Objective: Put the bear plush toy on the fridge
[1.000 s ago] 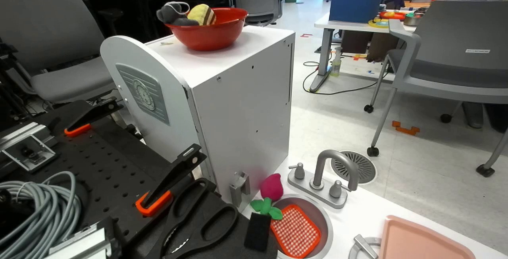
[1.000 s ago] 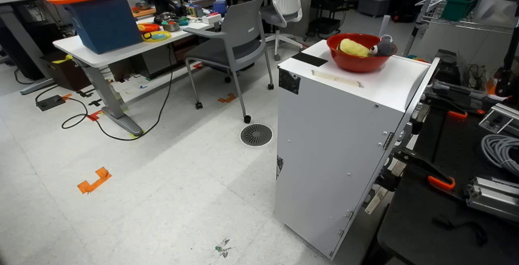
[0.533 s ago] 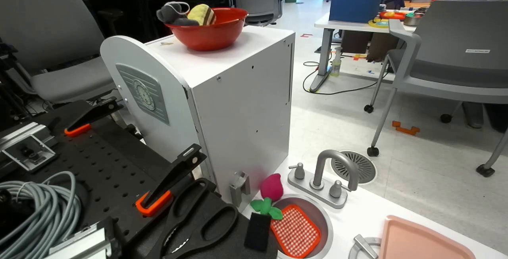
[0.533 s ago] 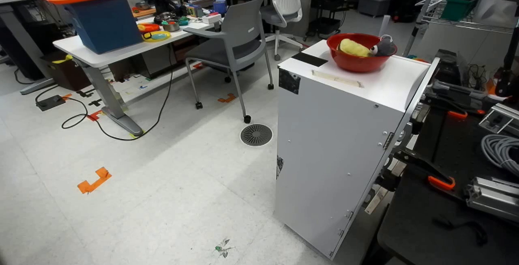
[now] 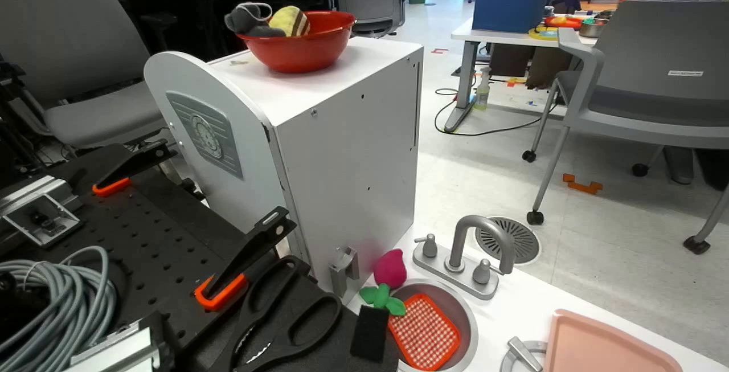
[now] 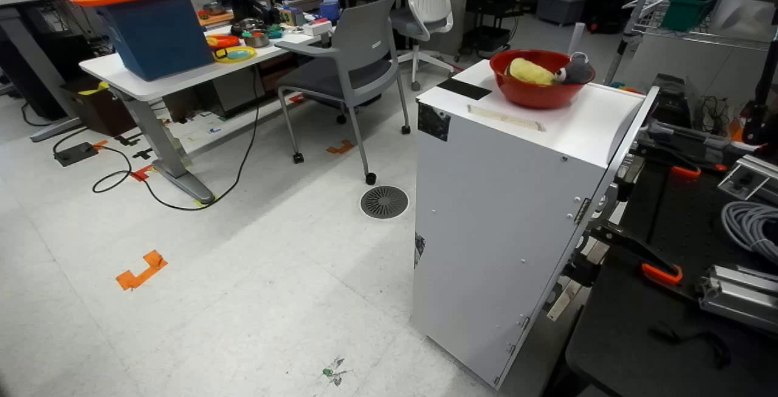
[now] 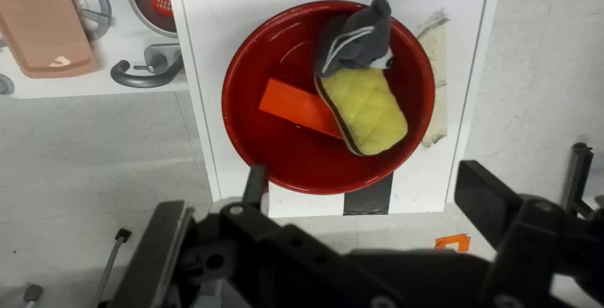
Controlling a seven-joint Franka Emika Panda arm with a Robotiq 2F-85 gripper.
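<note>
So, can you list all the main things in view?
fridge: one, white, beside black table
bowl: one, red, on fridge
bear plush toy: one, grey, in bowl
quilted piece: one, yellow, in bowl
rectangular piece: one, orange, in bowl
sink: one, grey, beside fridge
faucet: one, grey, beside sink
checked piece: one, orange, in sink
round toy: one, pink, beside sink
tray: one, pink, near sink
orange-tipped clamps: two, black, on table
cable coil: one, grey, on table
chairs: several, mostly grey, background
bin: one, blue, background
robot's gripper: one, black, low in wrist view
</note>
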